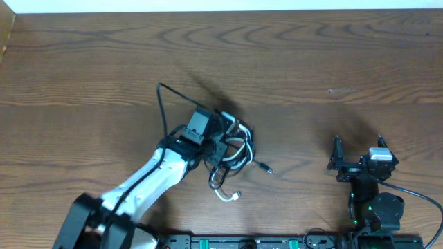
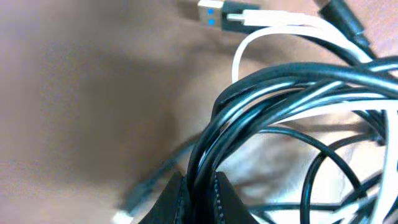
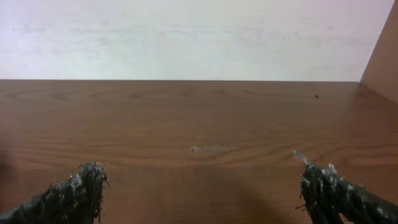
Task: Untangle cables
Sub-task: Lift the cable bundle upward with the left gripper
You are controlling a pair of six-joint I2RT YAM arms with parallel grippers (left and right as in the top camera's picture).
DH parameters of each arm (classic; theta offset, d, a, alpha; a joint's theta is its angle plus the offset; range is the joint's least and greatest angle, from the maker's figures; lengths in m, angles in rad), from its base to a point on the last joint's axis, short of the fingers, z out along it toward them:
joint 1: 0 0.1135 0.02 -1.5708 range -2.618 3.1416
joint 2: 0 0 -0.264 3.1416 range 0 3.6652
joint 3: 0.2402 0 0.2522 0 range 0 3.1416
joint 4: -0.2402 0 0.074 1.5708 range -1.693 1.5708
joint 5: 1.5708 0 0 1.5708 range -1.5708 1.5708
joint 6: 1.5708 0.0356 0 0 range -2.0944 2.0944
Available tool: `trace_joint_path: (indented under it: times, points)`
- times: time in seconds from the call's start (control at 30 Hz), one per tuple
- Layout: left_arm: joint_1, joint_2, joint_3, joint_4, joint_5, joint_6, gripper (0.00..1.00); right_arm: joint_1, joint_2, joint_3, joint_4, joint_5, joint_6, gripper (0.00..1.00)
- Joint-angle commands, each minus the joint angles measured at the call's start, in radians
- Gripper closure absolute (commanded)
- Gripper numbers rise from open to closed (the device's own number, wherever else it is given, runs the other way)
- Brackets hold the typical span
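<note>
A tangled bundle of cables (image 1: 232, 149), mostly black with one white, lies near the table's middle. My left gripper (image 1: 220, 135) is in the bundle, shut on several black strands. In the left wrist view the black strands (image 2: 261, 99) run up out of the closed jaws (image 2: 200, 186), and the white cable (image 2: 273, 31) with its USB plug (image 2: 214, 12) loops above them. A white plug end (image 1: 235, 196) and a black plug end (image 1: 266, 168) stick out of the tangle. My right gripper (image 1: 358, 155) is open and empty at the front right, far from the cables; its fingertips (image 3: 199, 186) frame bare wood.
A thin black cable strand (image 1: 163, 104) loops up and to the left of the bundle. The wooden table (image 1: 311, 62) meets a white wall at the back (image 3: 186, 37). A raised wooden edge (image 3: 382, 56) stands at the far right.
</note>
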Motion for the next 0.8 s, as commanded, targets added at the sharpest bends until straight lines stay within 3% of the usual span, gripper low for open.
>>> trace_joint_path:
  times: [0.0, 0.23, 0.6, 0.77]
  points:
    - [0.000, -0.129, 0.071, 0.045, -0.162, 0.039, 0.92, 0.006, -0.006, -0.002, -0.005, -0.002, 0.017, 0.01]
    - [0.000, -0.296, 0.072, 0.215, -0.248, 0.083, 0.92, 0.006, -0.006, -0.002, -0.005, -0.002, 0.017, 0.01]
    - [0.000, -0.367, 0.072, 0.241, -0.247, 0.112, 0.92, 0.006, -0.006, -0.002, -0.005, -0.002, 0.017, 0.01]
    - [0.000, -0.386, 0.072, 0.256, -0.206, 0.068, 0.93, 0.006, -0.006, -0.002, 0.037, -0.003, 0.017, 0.01]
